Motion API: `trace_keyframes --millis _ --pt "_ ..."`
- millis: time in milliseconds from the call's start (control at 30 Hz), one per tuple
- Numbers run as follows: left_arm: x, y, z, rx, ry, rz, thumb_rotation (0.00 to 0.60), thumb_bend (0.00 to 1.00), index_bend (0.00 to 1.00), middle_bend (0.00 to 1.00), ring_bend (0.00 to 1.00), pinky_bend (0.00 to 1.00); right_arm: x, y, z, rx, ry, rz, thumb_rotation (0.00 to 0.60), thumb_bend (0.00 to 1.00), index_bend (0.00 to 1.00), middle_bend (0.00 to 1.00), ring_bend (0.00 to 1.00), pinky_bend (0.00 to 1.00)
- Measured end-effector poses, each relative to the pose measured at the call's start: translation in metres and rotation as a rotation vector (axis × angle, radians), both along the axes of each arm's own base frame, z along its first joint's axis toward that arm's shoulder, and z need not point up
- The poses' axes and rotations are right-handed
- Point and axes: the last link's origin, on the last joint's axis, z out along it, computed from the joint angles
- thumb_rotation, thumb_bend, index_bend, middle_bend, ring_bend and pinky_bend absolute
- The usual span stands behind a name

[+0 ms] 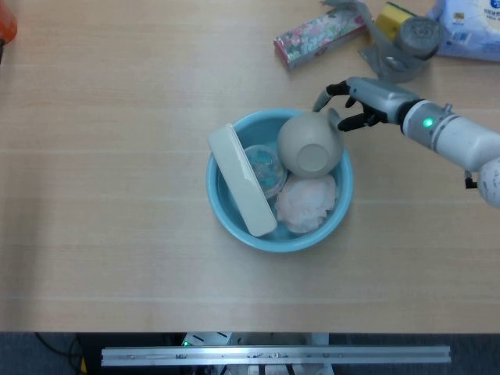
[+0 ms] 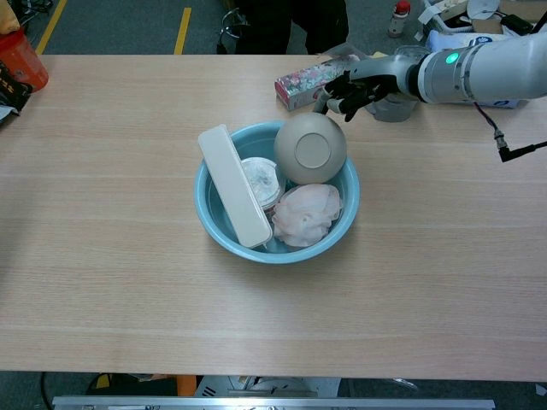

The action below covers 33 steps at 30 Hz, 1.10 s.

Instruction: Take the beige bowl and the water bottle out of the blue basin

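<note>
The blue basin [image 1: 224, 205] [image 2: 215, 232] sits mid-table. A beige bowl [image 1: 310, 144] [image 2: 310, 148] lies upside down, tilted, at the basin's far right rim. Only the top of the clear water bottle [image 1: 262, 168] [image 2: 260, 181] shows, standing between a white box and the bowl. My right hand [image 1: 360, 102] [image 2: 358, 86] reaches in from the right, fingers apart, holding nothing. Its fingertips are right at the bowl's far right side; whether they touch it I cannot tell. My left hand is not in either view.
In the basin also lie a long white box [image 1: 241, 180] [image 2: 232, 186] and a pink cloth [image 1: 305, 203] [image 2: 305, 213]. Behind it are a floral box [image 1: 319, 34] [image 2: 314, 82], a grey tape roll [image 1: 419, 36] and a tissue pack [image 1: 471, 23]. An orange object [image 2: 17, 56] stands far left.
</note>
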Motion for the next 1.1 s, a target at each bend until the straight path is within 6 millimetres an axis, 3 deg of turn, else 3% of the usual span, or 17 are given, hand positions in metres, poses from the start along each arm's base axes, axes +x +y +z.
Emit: trace_keyframes --millis 267,500,1100 --pt "-0.003 -0.002 0.002 0.007 0.002 0.007 0.6 0.36 0.19 0.17 0.16 0.04 0.004 0.004 -0.011 0.04 -0.009 -0.002 0.35 0.51 0.31 0.24 0.1 0.22" --pt "-0.003 0.0 0.001 0.005 0.004 0.002 0.6 0.36 0.19 0.17 0.16 0.04 0.004 0.012 -0.005 0.06 -0.033 -0.013 0.35 0.4 0.31 0.24 0.1 0.22" --pt "0.0 -0.001 0.0 0.0 0.01 -0.005 0.6 0.36 0.19 0.17 0.16 0.04 -0.002 0.031 0.013 0.114 -0.068 -0.015 0.35 0.4 0.33 0.28 0.1 0.22"
